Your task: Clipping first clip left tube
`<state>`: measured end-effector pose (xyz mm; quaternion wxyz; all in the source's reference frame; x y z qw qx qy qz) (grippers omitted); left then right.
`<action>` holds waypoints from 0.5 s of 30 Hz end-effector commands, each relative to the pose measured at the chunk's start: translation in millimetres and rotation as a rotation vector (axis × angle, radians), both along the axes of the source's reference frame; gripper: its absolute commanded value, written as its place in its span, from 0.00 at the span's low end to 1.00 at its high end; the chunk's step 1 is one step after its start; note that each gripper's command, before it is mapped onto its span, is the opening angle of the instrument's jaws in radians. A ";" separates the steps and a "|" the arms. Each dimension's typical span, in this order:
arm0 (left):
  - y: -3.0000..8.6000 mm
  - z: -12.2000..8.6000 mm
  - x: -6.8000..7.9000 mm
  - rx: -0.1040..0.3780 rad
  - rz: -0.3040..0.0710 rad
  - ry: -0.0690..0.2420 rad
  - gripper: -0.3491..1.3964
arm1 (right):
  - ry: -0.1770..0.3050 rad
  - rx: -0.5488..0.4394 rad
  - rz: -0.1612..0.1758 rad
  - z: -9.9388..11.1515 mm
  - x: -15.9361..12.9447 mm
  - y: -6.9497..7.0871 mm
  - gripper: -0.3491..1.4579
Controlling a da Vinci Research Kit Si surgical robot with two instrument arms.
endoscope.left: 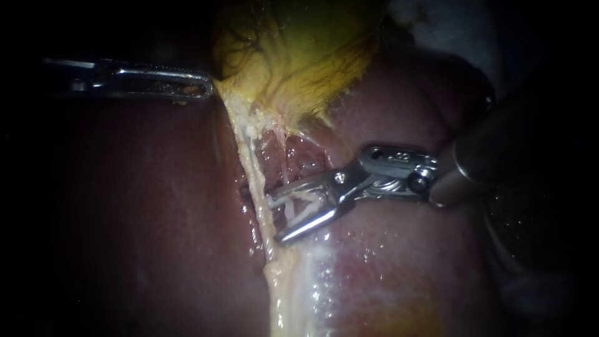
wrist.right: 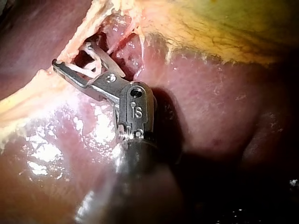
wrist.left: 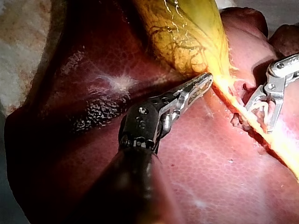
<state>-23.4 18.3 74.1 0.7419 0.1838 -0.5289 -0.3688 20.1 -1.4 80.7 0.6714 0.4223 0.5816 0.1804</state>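
Observation:
The yellow-green gallbladder (endoscope.left: 293, 56) (wrist.left: 187, 37) (wrist.right: 224, 28) lies on the dark red liver (endoscope.left: 156, 206). Its lower left edge is held by my left instrument (endoscope.left: 207, 87) (wrist.left: 202, 85), whose jaws are shut on it. A pale left tube (endoscope.left: 254, 171) runs down from the gallbladder, with a thinner strand (endoscope.left: 284, 153) to its right. My right instrument (endoscope.left: 274, 218) (wrist.left: 260, 119) (wrist.right: 72, 55) has its jaws open. They hold an open white clip, and their tips reach the left tube. I see no clip on any tube.
A glossy yellow-white band of fatty tissue (endoscope.left: 293, 287) continues below the jaws across the liver. The liver surface (wrist.left: 210, 163) (wrist.right: 210, 102) is wet and surrounds both instruments. The right shaft (endoscope.left: 499, 156) fills the upper right.

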 end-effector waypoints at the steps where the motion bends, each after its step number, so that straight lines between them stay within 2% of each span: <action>1: 0.0 0.0 0.0 0.000 0.000 0.000 0.00 | 0.012 0.010 0.006 -0.1 0.3 -0.1 0.49; 8: 0.0 0.0 0.0 0.000 0.000 0.000 0.00 | 0.081 0.057 -0.008 -1.4 1.8 -1.4 0.49; 15: 0.0 0.0 0.0 0.000 0.000 0.000 0.00 | 0.127 0.069 -0.074 -3.0 1.8 -2.8 0.48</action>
